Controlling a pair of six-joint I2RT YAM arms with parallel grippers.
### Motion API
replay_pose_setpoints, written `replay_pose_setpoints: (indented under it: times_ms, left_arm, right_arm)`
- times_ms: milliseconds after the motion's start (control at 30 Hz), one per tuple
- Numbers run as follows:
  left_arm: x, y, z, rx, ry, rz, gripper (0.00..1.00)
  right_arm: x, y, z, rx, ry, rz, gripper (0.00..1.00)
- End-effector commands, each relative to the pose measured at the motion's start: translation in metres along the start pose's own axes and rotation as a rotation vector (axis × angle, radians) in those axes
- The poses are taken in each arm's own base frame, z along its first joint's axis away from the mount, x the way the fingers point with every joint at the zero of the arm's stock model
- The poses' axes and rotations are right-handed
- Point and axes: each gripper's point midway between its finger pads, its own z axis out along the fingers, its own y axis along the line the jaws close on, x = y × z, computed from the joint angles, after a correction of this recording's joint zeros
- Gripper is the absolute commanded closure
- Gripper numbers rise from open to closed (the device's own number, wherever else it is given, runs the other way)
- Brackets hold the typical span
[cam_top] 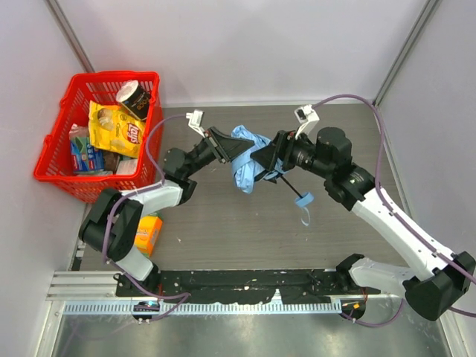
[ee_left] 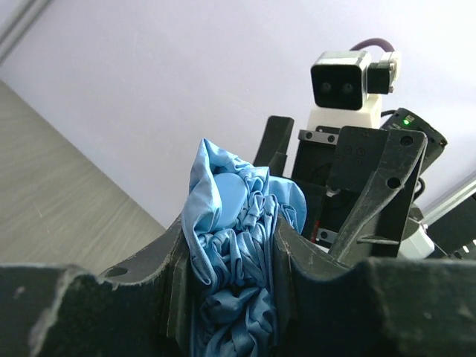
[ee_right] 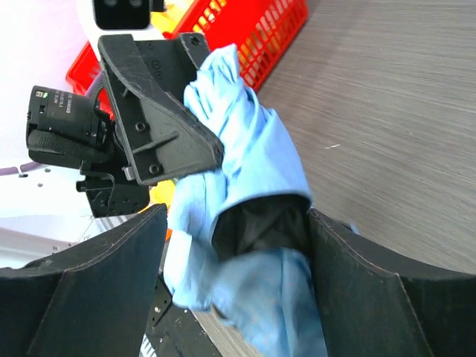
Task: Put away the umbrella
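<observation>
The umbrella [cam_top: 249,160] hung in the air just right of the red basket [cam_top: 111,75]. Its long axis was slanted: bunched blue canopy toward the basket, black shaft and handle [cam_top: 303,198] pointing away and down toward the arm bases, strap loop [cam_top: 305,217] dangling. The left gripper [cam_top: 222,145] reached out roughly level from the basket side, clamped on canopy folds. The right gripper [cam_top: 269,160] faced it, fingers spread wide either side of the cloth, not squeezing.

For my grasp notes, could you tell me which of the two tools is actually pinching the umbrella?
The left tool: its jaws squeeze the umbrella cloth, while the right tool stands wide open around it.
</observation>
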Motion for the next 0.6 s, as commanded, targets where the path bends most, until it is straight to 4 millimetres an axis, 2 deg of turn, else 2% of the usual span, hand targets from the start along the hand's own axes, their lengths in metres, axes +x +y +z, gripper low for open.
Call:
replay_pose_setpoints:
  times_ms: [0,100,200,300,433,533,567]
  left_arm:
    - [-0.069,-0.073,0.006,0.241,-0.22,0.263,1.0]
    - [-0.092,-0.073,0.01,0.244,-0.262,0.284,1.0]
    - [-0.116,-0.078,0.012,0.257,-0.311,0.31,1.0]
    - [-0.139,-0.084,0.012,0.271,-0.356,0.329,1.0]
    - [-0.165,-0.097,0.011,0.301,-0.42,0.305,1.0]
    - [-0.177,-0.112,0.01,0.327,-0.457,0.309,1.0]
    - [-0.182,-0.116,0.008,0.333,-0.477,0.305,1.0]
  right_arm:
    - [-0.032,0.008,-0.03,0.099,-0.067,-0.011,0.21]
    - [-0.052,0.013,-0.044,0.146,-0.102,-0.009,0.21]
    - [-0.074,0.008,-0.06,0.237,-0.182,0.017,0.21]
    - [-0.096,-0.014,-0.088,0.413,-0.313,0.071,0.18]
    - [-0.112,-0.039,-0.123,0.582,-0.491,0.181,0.16]
    - [-0.115,-0.043,-0.125,0.604,-0.501,0.167,0.16]
    - [-0.11,-0.049,-0.119,0.624,-0.479,0.17,0.15]
